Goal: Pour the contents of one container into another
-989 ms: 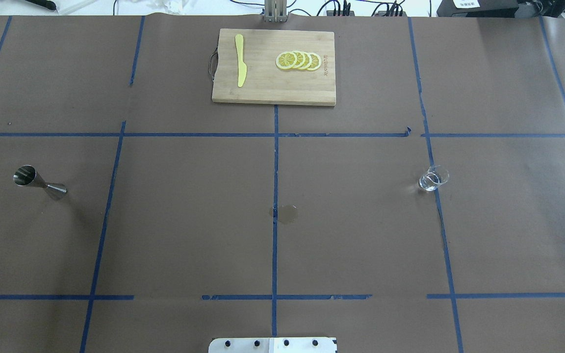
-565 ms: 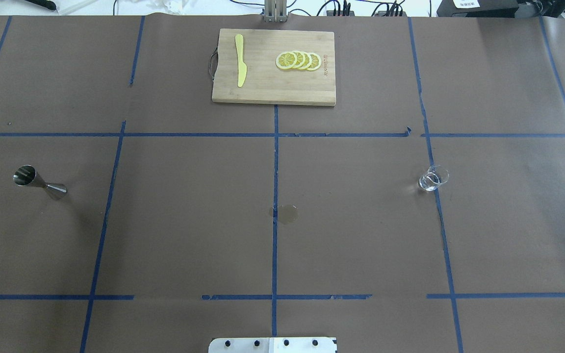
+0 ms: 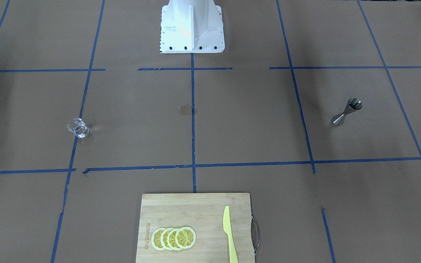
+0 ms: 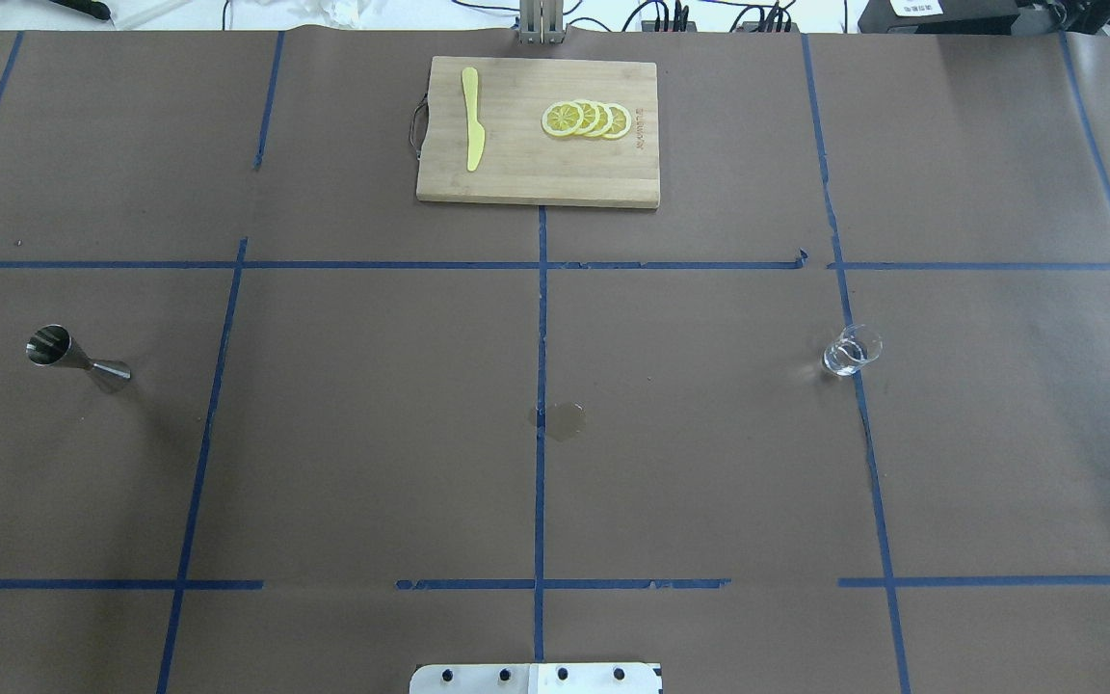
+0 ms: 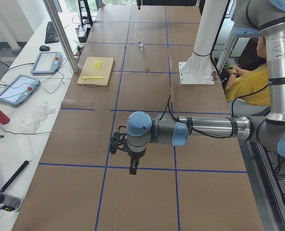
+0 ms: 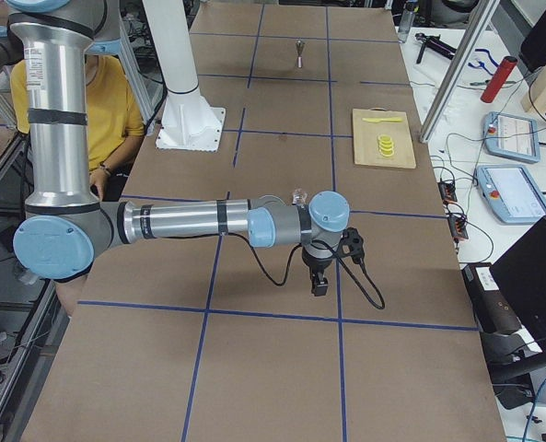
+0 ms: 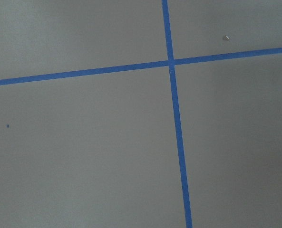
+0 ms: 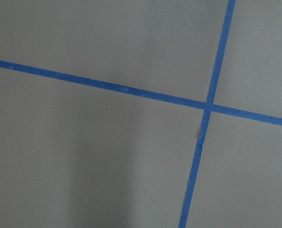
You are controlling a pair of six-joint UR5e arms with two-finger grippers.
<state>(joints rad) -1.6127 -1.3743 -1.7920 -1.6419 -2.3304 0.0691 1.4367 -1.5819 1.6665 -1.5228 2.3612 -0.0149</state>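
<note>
The clear glass tumbler (image 4: 851,350) stands upright on the table's right side, also seen from the front (image 3: 77,128). The steel jigger (image 4: 78,359) stands upright at the far left, also seen from the front (image 3: 346,111). Neither gripper is near either one. My left gripper (image 5: 132,168) hangs over the table's near end in the exterior left view; I cannot tell if it is open or shut. My right gripper (image 6: 317,285) hangs likewise in the exterior right view, state unclear. Both wrist views show only brown paper and blue tape.
A wooden cutting board (image 4: 613,178) lies at the back centre with lemon slices (image 4: 586,120) and a yellow knife (image 4: 471,118). A small wet stain (image 4: 563,420) marks the middle. The white robot base (image 3: 191,27) stands at my edge. A person in yellow (image 5: 250,82) sits beside the table.
</note>
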